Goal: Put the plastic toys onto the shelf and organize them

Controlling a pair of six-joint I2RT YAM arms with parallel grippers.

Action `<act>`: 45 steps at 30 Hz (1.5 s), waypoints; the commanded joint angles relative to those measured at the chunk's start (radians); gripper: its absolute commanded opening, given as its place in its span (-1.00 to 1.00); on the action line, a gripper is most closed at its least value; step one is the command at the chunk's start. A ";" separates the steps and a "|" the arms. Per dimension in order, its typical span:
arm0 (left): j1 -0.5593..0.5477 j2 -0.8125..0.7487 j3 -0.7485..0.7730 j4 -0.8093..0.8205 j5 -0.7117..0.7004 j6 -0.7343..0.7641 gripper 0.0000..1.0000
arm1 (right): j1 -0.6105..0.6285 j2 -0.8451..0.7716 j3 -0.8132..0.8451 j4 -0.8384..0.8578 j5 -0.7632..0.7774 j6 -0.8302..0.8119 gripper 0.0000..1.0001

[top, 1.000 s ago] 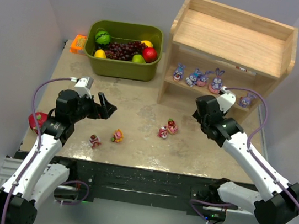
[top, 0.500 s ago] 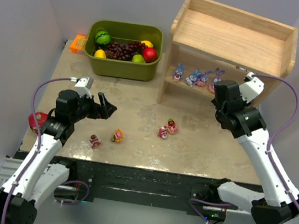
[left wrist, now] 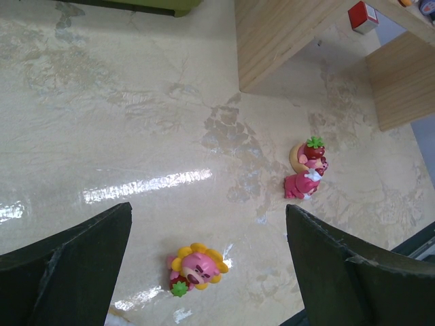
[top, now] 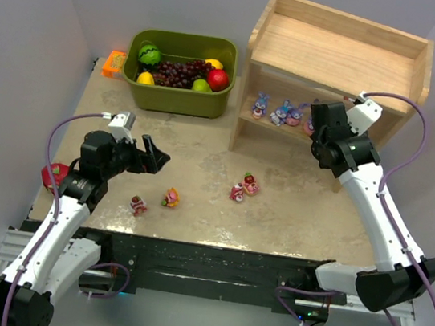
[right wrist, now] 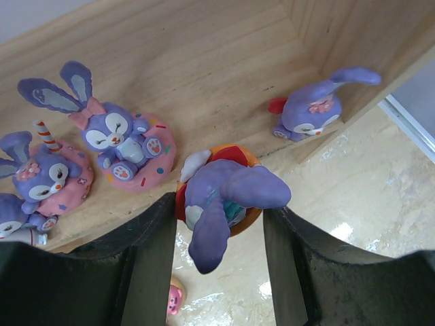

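Note:
The wooden shelf (top: 337, 58) stands at the back right. Several purple bunnies (top: 281, 112) show on its lower tier. My right gripper (top: 322, 119) is at that tier's front edge, shut on a purple bunny with an orange-red base (right wrist: 224, 193). In the right wrist view, bunnies on pink bases (right wrist: 126, 139) stand to its left and one bunny (right wrist: 309, 109) in the right corner. My left gripper (top: 153, 156) is open and empty above the table. A flower-topped bear (left wrist: 197, 266) lies below its jaws, and two strawberry bears (left wrist: 307, 173) are further right. A fourth bear (top: 138, 205) is near the front edge.
An olive-green bin (top: 173, 106) of fake fruit stands at the back left, with a small orange box (top: 114, 63) beside it. A pink-red object (top: 55, 173) lies at the table's left edge. The shelf's side board (left wrist: 285, 37) rises ahead of the left gripper.
My right arm has swung up and back from above the table to the shelf's lower tier, carrying the bunny. The left arm has not moved.

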 commanded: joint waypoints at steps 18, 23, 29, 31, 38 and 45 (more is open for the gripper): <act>-0.003 -0.008 -0.004 0.002 0.006 0.019 0.99 | -0.044 0.044 0.015 0.081 0.086 0.067 -1.00; -0.003 -0.008 -0.002 -0.001 0.000 0.022 0.99 | -0.049 0.013 -0.049 0.144 0.092 0.090 -1.00; -0.003 -0.007 -0.004 -0.004 -0.003 0.022 0.99 | -0.052 0.007 -0.081 0.167 0.092 0.121 -1.00; -0.003 -0.007 -0.004 -0.004 -0.005 0.022 0.99 | -0.052 0.010 -0.086 0.169 0.097 0.127 -1.00; -0.003 -0.007 -0.002 -0.009 -0.006 0.023 0.99 | -0.052 0.019 -0.106 0.185 0.114 0.152 -0.99; -0.003 -0.007 -0.002 -0.009 -0.009 0.025 0.99 | -0.053 0.035 -0.112 0.178 0.138 0.176 -0.68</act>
